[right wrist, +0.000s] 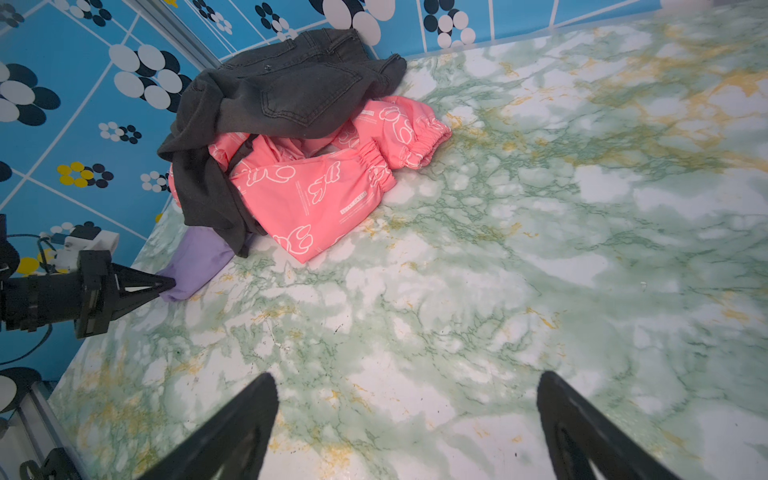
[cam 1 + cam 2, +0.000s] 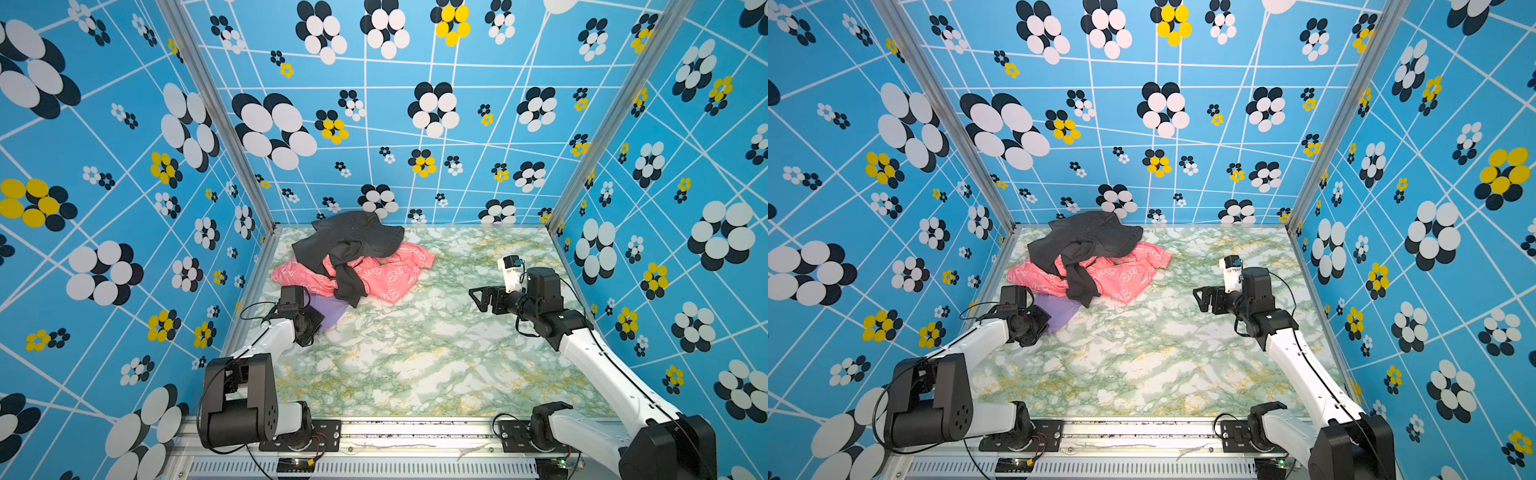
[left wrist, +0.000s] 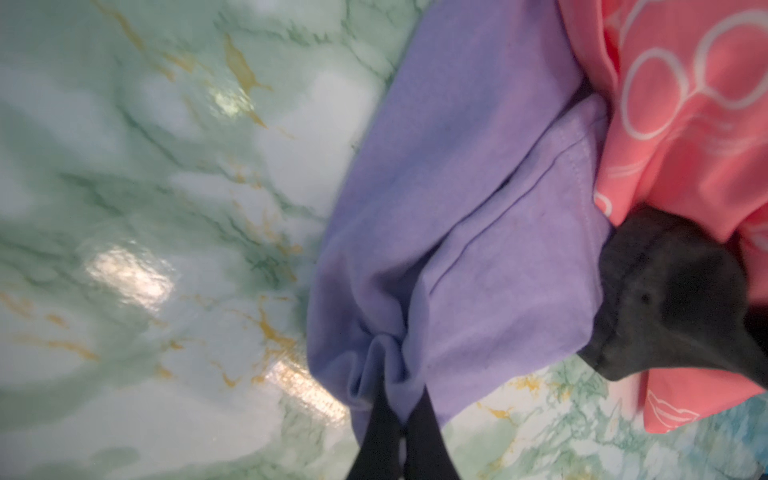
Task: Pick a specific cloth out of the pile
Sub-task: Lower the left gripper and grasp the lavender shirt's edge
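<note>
The lavender cloth [image 3: 478, 216] lies at the near-left foot of the pile, partly under the coral-pink garment [image 2: 386, 276] and a dark grey garment [image 2: 357, 239]. In both top views only a corner of the cloth [image 2: 334, 309] [image 2: 1061, 311] shows beside my left wrist. My left gripper [image 3: 401, 392] is shut on a bunched fold at the cloth's edge, low over the table; the right wrist view shows its tips [image 1: 168, 286] pinching the cloth [image 1: 195, 259]. My right gripper [image 1: 407, 384] [image 2: 478, 297] hangs open over bare table, well right of the pile.
The marble-patterned table [image 2: 415, 353] is boxed in by blue flower-print walls on three sides. The pile sits at the back left, close to the left wall [image 2: 124, 249] and its metal post [image 2: 249, 199]. A dark sleeve [image 3: 665, 299] drapes over the pink garment beside the cloth.
</note>
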